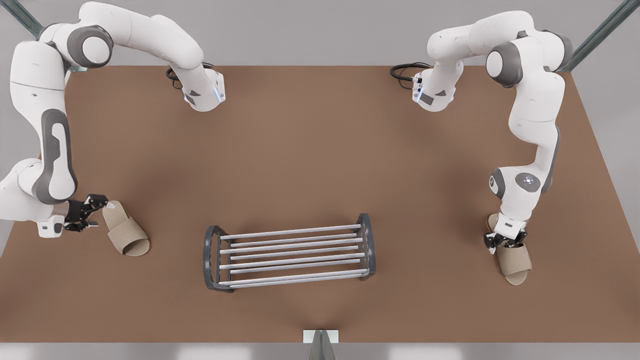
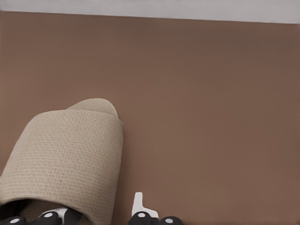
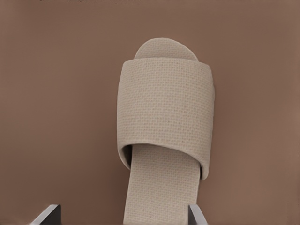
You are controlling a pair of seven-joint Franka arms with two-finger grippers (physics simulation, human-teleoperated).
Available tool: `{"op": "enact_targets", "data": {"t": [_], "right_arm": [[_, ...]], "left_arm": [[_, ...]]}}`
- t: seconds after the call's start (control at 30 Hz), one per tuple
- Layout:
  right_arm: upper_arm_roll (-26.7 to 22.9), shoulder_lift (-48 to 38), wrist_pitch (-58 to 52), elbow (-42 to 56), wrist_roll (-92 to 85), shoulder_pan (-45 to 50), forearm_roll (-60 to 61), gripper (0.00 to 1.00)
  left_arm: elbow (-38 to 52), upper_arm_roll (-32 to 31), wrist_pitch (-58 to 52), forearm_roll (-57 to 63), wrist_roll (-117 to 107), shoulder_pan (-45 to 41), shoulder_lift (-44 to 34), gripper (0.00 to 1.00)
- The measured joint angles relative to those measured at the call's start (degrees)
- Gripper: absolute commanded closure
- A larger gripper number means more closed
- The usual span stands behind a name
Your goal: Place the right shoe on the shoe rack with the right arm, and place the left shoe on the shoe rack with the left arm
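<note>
Item, task barely begun: shoe rack (image 1: pixel 290 232) stands bare mid-table toward the near edge, both beige slippers flat on the table well apart from it. Left end effector (image 1: pixel 96 214) released, fingers spread at the heel of the left shoe (image 1: pixel 125 231); right end effector (image 1: pixel 504 242) released, straddling the heel of the right shoe (image 1: pixel 515 262); both lifts and placements remain. Surface: plain brown table (image 1: pixel 320 150), grey surround beyond.
</note>
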Motion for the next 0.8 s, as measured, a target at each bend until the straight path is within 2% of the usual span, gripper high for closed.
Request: {"op": "enact_targets", "data": {"t": [0.03,0.13,0.27,0.4,0.7,0.8], "right_arm": [[-0.01,0.57,0.27,0.65,-1.18,-0.12,0.07,0.0],[-0.1,1.71,0.87,1.19,-4.35,-1.06,0.15,0.0],[0.08,1.3,1.52,-1.07,-7.75,-1.74,0.35,0.0],[0.21,1.01,2.1,-2.22,-10.39,-1.82,0.57,0.0],[0.0,1.37,2.8,1.97,-14.11,0.27,0.72,0.0],[-0.16,1.67,2.88,2.56,-14.8,1.41,0.75,0.0]], "left_arm": [[0.0,-0.04,0.05,0.01,0.0,0.0,0.0,0.4],[0.0,-0.07,0.18,0.04,0.02,0.01,-0.04,0.53],[0.0,-0.09,0.26,0.07,0.05,0.02,-0.23,0.61],[0.0,-0.16,0.37,0.1,0.09,-0.01,-0.27,0.73],[-0.3,-0.26,0.29,0.13,0.1,-0.31,-3.1,0.75],[-3.87,-0.26,0.15,0.12,0.1,-2.2,-8.1,0.75]]}}
